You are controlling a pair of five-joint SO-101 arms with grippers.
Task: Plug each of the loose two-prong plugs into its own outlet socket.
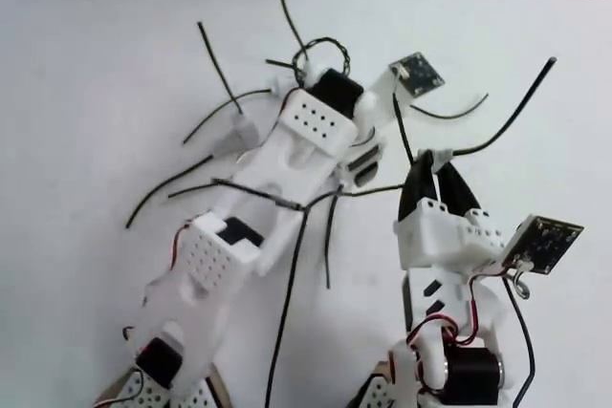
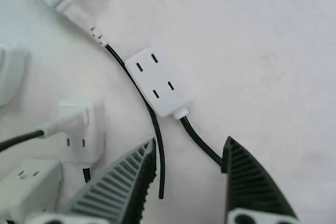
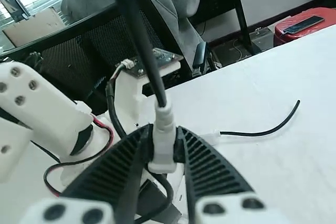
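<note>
Right tool [image 3: 163,136] clenched on a white two-prong plug [image 3: 164,116], mid-frame, cord [image 3: 134,35] trailing upward. Left tool [image 2: 190,148] hangs released above the outlet socket [image 2: 160,82], centre frame on the counter [image 2: 273,51]. Smart play: left steadies the socket while right squares prongs to slots.

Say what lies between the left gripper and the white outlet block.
Left wrist view: between the outlet block and left gripper lie the block's black cord and another black cable, ending there.
</note>
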